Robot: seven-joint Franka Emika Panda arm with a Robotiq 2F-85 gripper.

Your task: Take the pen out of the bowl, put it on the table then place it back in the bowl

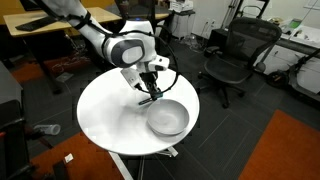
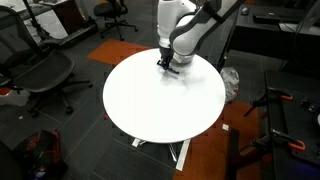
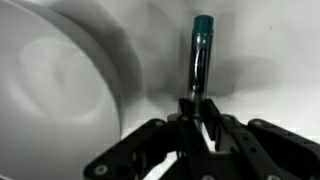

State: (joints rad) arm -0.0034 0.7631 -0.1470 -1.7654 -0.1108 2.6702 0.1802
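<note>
Item: my gripper pinched shut on the dark lower end of the pen, teal tip outward, just beside the bowl, above the white bench.

looks like an office, maybe a lab-type workspace. black mesh swivel chairs stand around in both exterior views. there's a wooden desk at the back with cables hanging under it. the floor is dark carpet with an orange patch. the round white worktop on a pedestal sits in the middle like a meeting table.
</note>
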